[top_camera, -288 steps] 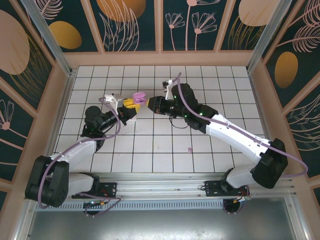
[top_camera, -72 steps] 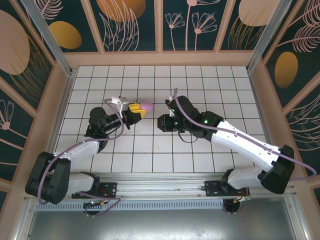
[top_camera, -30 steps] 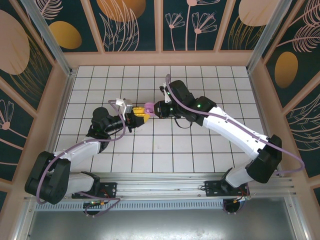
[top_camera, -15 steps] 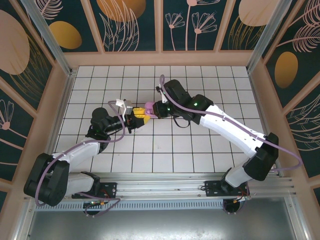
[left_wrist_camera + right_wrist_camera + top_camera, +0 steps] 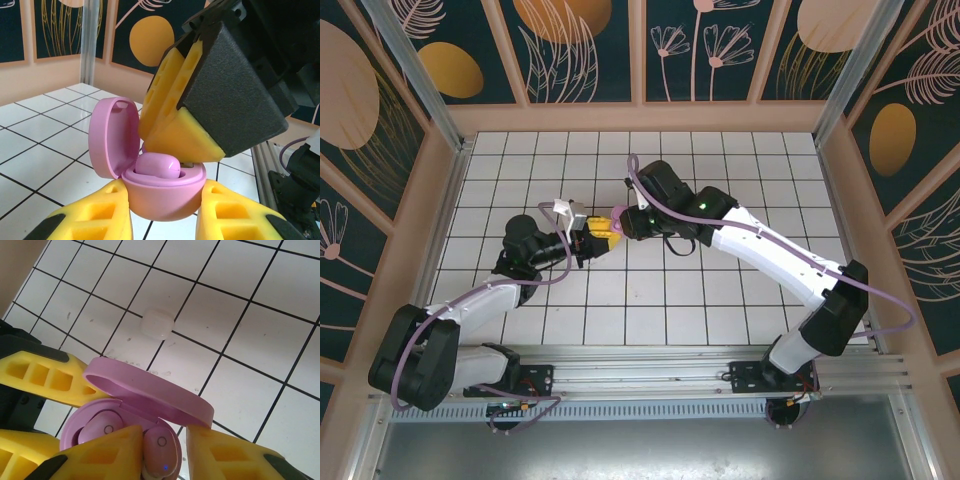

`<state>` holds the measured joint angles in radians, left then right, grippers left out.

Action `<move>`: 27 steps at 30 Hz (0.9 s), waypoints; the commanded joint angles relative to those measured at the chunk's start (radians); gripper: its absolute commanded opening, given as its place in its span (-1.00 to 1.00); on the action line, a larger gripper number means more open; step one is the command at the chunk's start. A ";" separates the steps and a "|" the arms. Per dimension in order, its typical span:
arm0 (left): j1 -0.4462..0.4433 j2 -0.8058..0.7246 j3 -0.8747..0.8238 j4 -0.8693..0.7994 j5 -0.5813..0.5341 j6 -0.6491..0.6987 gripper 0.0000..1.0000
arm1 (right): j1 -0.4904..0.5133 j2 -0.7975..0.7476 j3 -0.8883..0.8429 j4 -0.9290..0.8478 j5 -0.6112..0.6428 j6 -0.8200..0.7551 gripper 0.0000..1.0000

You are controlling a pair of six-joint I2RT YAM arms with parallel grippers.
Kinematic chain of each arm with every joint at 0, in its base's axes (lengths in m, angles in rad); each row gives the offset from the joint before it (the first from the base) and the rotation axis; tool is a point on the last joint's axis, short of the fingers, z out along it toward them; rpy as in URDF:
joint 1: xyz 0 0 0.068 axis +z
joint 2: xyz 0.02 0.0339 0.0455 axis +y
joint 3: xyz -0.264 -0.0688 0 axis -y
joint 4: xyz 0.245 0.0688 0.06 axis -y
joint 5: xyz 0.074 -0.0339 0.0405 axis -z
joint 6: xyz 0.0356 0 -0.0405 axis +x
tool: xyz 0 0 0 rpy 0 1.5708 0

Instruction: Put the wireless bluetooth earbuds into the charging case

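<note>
My left gripper (image 5: 164, 201) is shut on the round pink charging case (image 5: 162, 197), whose lid (image 5: 112, 137) stands open. One pink earbud (image 5: 97, 427) sits in the case's left seat. A second earbud (image 5: 161, 447) stands in the right seat, touching one yellow finger (image 5: 107, 452) of my right gripper (image 5: 165, 441). A gap shows between this earbud and the other finger, so the right gripper is open. From above, the two grippers meet over the table's middle, with the case (image 5: 615, 216) between them.
A small whitish lump (image 5: 158, 323) lies on the white tiled table (image 5: 650, 300) beyond the case. The wooden frame (image 5: 640, 118) and patterned walls surround the table. The right arm (image 5: 760, 245) stretches diagonally across the right half.
My right gripper has edged left and down onto the case, and its fingers have parted from the second earbud. The left gripper and the case have moved to the right.
</note>
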<state>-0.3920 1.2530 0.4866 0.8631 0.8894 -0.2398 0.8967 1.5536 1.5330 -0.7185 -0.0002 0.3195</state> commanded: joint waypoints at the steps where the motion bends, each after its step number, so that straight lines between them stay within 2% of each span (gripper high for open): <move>1: -0.007 -0.001 0.040 0.070 0.024 0.022 -1.00 | 0.014 0.010 0.035 -0.041 -0.014 0.001 -0.39; 16: -0.007 0.003 0.026 0.093 0.023 0.024 -1.00 | -0.007 -0.085 0.031 0.007 -0.012 0.073 -0.28; 27: -0.007 0.002 0.020 0.128 0.019 -0.001 -1.00 | -0.080 -0.227 -0.094 0.133 -0.081 0.139 -0.25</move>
<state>-0.3931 1.2530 0.4900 0.9325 0.8902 -0.2371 0.8280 1.3476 1.4696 -0.6338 -0.0544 0.4263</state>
